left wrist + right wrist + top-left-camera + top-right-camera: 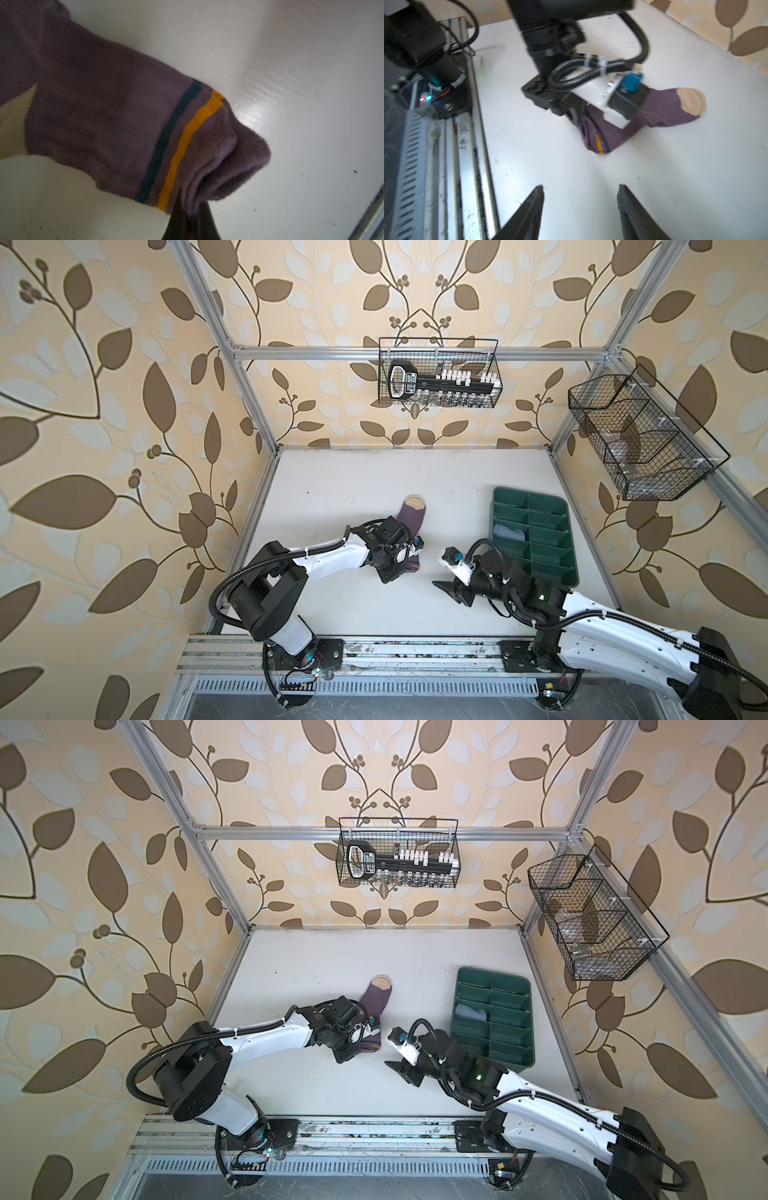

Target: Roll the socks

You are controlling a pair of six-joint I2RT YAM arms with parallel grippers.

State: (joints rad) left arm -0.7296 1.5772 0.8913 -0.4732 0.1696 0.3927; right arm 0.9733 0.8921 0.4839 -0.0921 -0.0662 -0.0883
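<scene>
Right gripper point(580, 187) is seen closest, jaws spread, nothing held, placed right of centre over the white table point(353, 605). Left gripper point(187, 220) is pinched on the bunched cuff of the purple sock point(409, 516), just past its orange stripe point(187, 141). The sock is laid on the table left of centre, beige toe point(414, 502) pointed far. Light blue sock point(508, 533) is seen in a left-column compartment of the green divided tray point(548, 568), at right.

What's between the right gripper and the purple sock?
Only bare white table, seen in the right wrist view between the open right gripper and the purple sock.
</scene>
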